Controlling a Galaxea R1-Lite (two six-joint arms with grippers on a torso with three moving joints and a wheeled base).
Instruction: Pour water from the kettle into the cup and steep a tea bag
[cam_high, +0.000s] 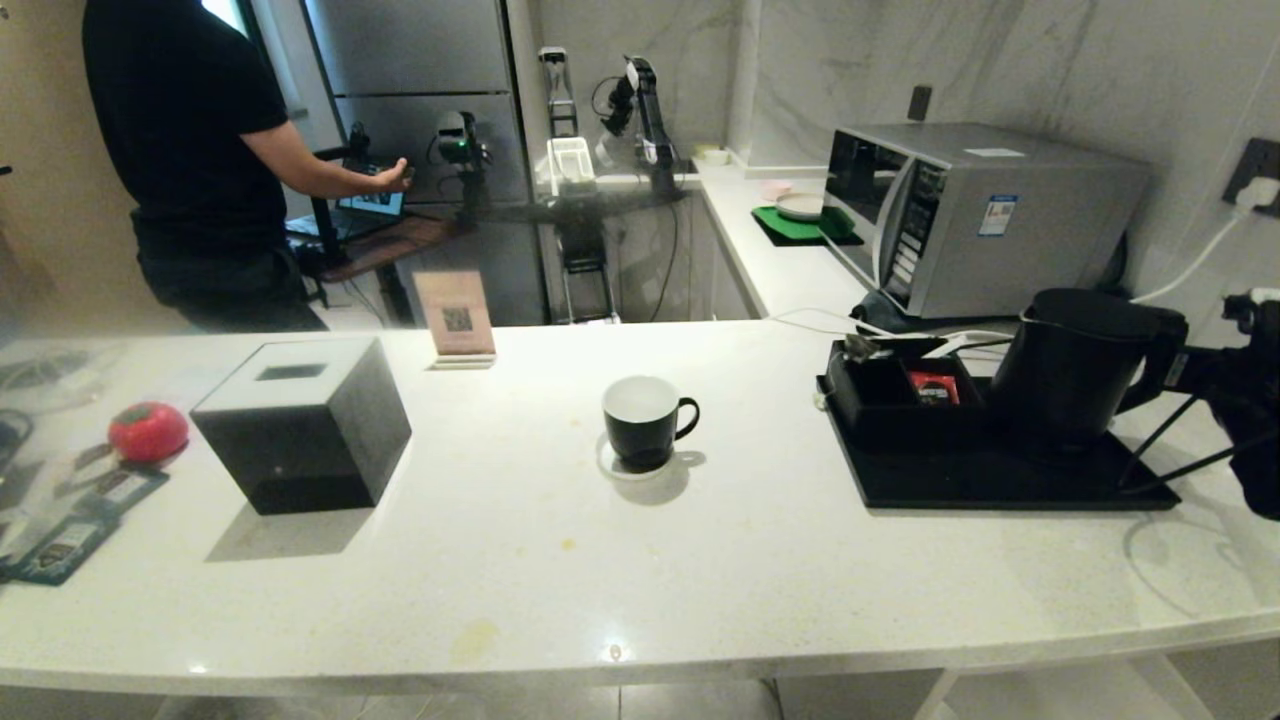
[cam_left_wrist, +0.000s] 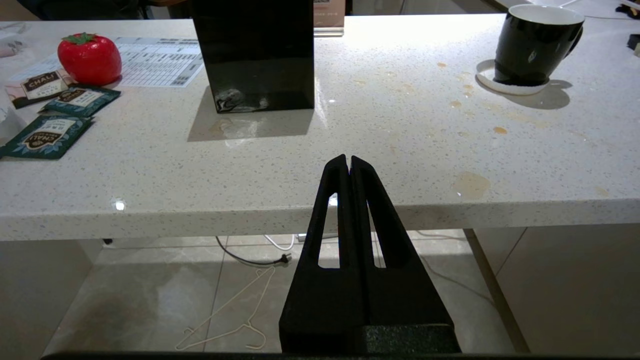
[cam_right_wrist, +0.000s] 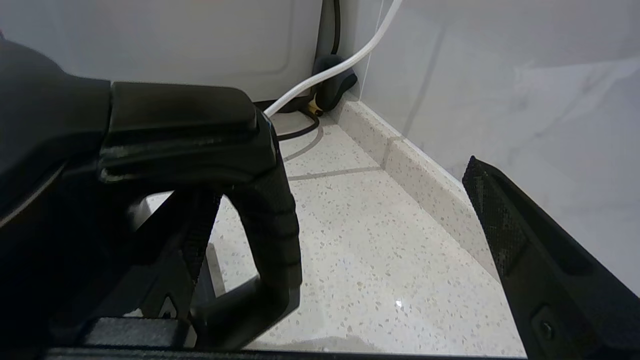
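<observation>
The tall black kettle (cam_high: 1075, 360) stands on a black tray (cam_high: 1000, 480) at the right of the counter. My right arm (cam_high: 1250, 420) reaches in from the right edge. My right gripper (cam_right_wrist: 335, 200) is open, with the kettle's loop handle (cam_right_wrist: 272, 215) between its spread fingers, close to one finger and untouched by the far finger (cam_right_wrist: 500, 225). The black cup (cam_high: 643, 420), white inside, sits on a white coaster at mid-counter. Teal tea bag sachets (cam_left_wrist: 47, 137) lie at the counter's left. My left gripper (cam_left_wrist: 349, 159) is shut and empty, level with the counter's front edge.
A black cube tissue box (cam_high: 300, 425) and a red strawberry-shaped object (cam_high: 148, 432) sit left of the cup. A microwave (cam_high: 980, 215) stands behind the kettle, with a white cable and the wall close on the right. A person (cam_high: 190, 150) stands beyond the counter.
</observation>
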